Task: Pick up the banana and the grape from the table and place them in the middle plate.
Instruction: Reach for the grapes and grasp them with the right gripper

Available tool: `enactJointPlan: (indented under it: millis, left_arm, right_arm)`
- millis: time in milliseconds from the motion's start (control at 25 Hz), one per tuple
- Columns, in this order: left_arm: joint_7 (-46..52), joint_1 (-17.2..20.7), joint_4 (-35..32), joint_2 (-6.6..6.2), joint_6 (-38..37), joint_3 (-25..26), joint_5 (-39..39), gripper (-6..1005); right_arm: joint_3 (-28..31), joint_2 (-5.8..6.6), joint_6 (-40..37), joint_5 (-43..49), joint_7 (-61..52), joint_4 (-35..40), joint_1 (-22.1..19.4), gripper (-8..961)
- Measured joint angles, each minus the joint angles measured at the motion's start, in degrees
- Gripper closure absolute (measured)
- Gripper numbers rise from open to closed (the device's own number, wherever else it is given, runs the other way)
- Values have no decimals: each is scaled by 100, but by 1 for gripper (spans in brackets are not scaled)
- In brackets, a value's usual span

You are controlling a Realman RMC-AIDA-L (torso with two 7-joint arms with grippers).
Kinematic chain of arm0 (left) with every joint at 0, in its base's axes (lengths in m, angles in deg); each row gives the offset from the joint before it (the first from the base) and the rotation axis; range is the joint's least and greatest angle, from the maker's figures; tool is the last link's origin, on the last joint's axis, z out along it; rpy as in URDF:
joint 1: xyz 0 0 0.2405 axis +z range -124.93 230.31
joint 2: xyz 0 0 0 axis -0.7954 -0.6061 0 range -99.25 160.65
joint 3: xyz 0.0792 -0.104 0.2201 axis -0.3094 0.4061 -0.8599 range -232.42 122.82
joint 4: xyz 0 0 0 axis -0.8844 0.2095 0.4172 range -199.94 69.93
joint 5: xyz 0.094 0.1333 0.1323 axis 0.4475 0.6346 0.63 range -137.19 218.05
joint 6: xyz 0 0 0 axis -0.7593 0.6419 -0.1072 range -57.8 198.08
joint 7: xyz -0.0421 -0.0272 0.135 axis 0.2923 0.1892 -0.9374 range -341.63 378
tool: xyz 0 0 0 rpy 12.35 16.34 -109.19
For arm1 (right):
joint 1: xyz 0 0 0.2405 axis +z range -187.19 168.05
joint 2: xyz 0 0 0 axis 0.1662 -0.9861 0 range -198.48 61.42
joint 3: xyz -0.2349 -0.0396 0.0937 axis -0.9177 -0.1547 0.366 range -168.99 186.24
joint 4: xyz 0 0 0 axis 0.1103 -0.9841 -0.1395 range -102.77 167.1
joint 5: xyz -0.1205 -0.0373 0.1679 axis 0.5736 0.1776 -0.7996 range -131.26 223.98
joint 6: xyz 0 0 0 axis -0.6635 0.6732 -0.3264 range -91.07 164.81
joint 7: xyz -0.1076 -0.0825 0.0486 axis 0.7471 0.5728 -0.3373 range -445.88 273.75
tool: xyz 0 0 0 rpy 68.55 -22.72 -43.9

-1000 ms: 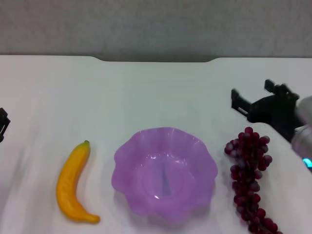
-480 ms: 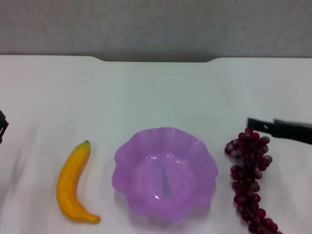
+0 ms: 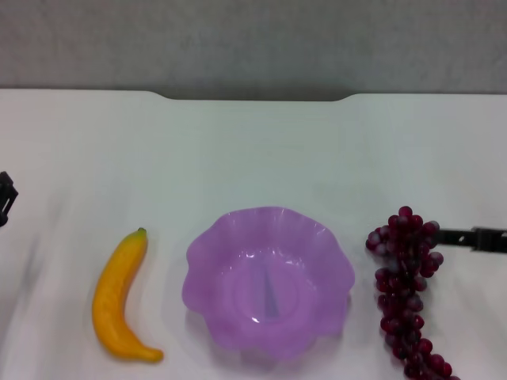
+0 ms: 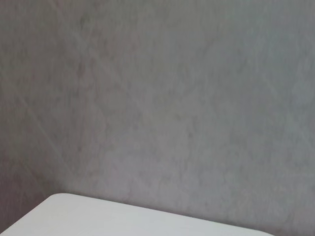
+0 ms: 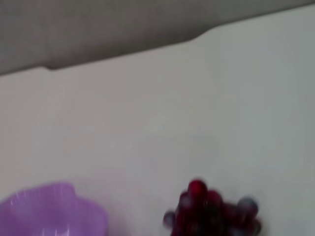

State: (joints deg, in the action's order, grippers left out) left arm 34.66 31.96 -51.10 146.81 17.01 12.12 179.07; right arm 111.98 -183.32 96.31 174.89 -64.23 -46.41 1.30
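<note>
The right claw [image 3: 475, 237] has drawn back and lower than half a second ago; only a dark tip shows at the right edge, just beside the top of the grape [image 3: 405, 289]; whether it is apart or together, I cannot tell. The banana [image 3: 119, 297], the middle plate [image 3: 317, 237] and the grape lie unmoved on the bench [image 3: 253, 150]. The left claw [image 3: 5, 198] remains at the left edge, its state unclear

Banana [image 3: 119, 297] left of middle plate [image 3: 207, 244], grape [image 3: 406, 289] right, all on table [image 3: 253, 150]
</note>
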Motion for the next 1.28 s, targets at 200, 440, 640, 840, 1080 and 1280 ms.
enactJointPlan:
  millis: [200, 440, 640, 840, 1080, 1280]
  left_arm:
    - [-109, 50, 100, 23, 35, 11, -9, 210]
    - [-155, 60, -12, 34, 57, -98, 21, 209]
    - [-154, 125, -24, 46, 33, 12, -23, 209]
    - [-167, 80, -1, 63, 35, 3, -12, 209]
    - [-172, 77, -9, 74, 36, -16, -5, 209]
    - [-165, 78, 7, 79, 23, -4, -13, 209]
  right_arm:
    - [-69, -4, -126, -29, 104, 222, 159, 76]
    - [-138, -10, -545, -18, 173, 883, 252, 76]
    - [-336, -2, -622, -46, 184, 908, 347, 77]
    - [-415, 7, -728, -43, 186, 963, 360, 79]
    - [-747, 18, -1044, -8, 193, 1098, 412, 82]
    - [-1028, 15, -1262, -20, 237, 1290, 498, 85]
